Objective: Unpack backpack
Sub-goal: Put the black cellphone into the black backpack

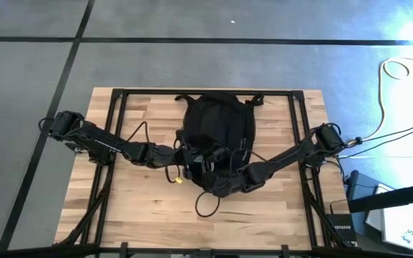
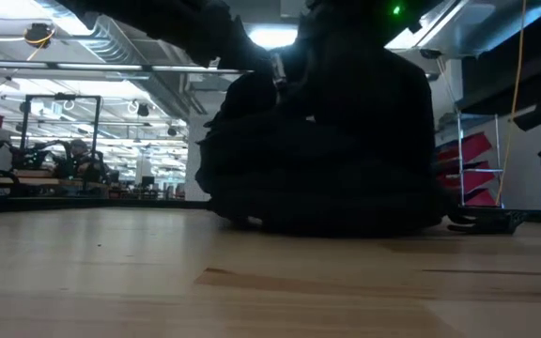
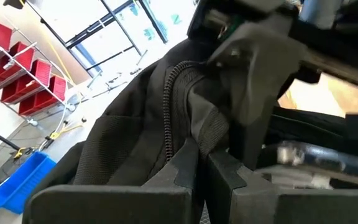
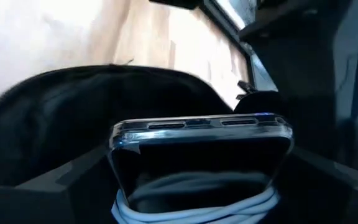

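The black backpack lies on its back in the middle of the wooden table; in the low view it is a dark mound. My left gripper is at its near left side, shut on its fabric. My right gripper is at the near end of the backpack. Between its widely spread fingers is a flat, dark, clear-rimmed phone with a coil of white cable. Beyond it is the backpack's dark opening. My left gripper pinches a raised fold of the backpack's fabric just beside the zipper track, between its two fingertips. The fabric rises from the backpack's side up into the fingers. My right gripper has the phone across the gap between its two fingers, one at each side edge. The contact places are in shadow. The phone's shiny clear rim faces away from the wrist, above the backpack's opening.
A dark metal frame runs around the tabletop. A loop of black cable and a small yellow piece hang by the grippers. Bare wood lies toward the near edge.
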{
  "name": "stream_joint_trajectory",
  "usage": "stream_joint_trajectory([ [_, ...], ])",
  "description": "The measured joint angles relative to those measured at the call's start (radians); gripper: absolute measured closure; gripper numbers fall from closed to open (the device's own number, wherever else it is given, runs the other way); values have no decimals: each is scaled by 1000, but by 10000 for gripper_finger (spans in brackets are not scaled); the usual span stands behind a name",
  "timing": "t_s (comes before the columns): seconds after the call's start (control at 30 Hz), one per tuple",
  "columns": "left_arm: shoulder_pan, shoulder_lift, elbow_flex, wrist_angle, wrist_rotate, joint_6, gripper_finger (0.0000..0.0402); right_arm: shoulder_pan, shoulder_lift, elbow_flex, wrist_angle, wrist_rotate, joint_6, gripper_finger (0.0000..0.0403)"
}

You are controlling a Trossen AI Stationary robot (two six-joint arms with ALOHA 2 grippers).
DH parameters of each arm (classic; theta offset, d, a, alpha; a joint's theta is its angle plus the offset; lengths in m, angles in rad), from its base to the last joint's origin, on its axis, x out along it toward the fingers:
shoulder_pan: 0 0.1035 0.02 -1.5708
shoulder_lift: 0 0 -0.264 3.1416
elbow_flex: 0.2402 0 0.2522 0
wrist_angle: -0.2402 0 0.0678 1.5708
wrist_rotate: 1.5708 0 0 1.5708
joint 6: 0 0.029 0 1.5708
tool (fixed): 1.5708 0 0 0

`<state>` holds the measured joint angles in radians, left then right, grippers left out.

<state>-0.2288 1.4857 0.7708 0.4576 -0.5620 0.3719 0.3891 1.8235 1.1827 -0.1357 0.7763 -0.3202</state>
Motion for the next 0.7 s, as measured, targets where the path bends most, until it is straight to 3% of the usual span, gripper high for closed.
stream_joint_trajectory([
  [0.2, 0, 0, 1, 7, -1, -2, 402, -21, -3, 143, -384, -73, 245, 56],
  [0.33, 0, -1, 1, 5, -3, -4, 402, -44, -4, 172, -422, -142, 344, 56],
  [0.47, 0, -1, 0, -2, -3, -5, 402, -75, 13, 174, -439, -317, 383, 56],
  [0.7, 1, -1, 0, -6, -3, -6, 402, -103, 36, 174, -543, -239, 392, 35],
])
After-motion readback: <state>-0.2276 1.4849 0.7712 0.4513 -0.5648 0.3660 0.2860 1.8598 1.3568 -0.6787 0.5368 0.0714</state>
